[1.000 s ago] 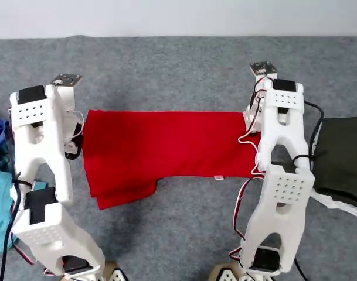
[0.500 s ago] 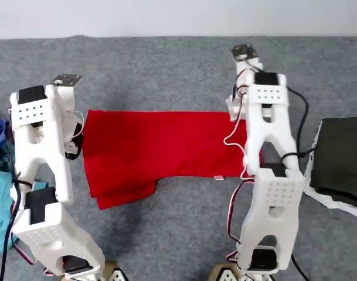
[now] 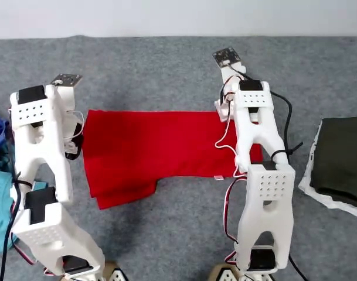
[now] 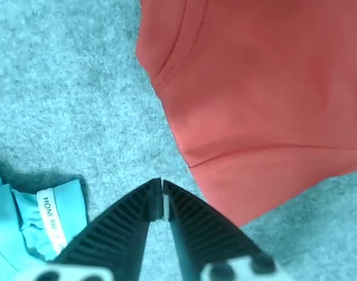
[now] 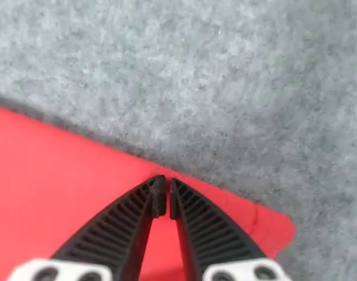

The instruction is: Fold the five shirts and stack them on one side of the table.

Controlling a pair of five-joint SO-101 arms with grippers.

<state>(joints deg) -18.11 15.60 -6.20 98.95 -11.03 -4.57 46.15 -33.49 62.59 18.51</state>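
Red shirt [image 3: 160,146] (grey table [image 3: 166,70])

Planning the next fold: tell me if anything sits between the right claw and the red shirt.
Nothing visible does. The right claw hangs directly over the far edge of the red shirt, near a corner, with just bare grey mat beyond it.

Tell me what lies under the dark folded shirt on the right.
A white cloth pokes out from under the dark shirt along two edges, on the grey table. How far it runs underneath, and whether anything else lies there, is covered.
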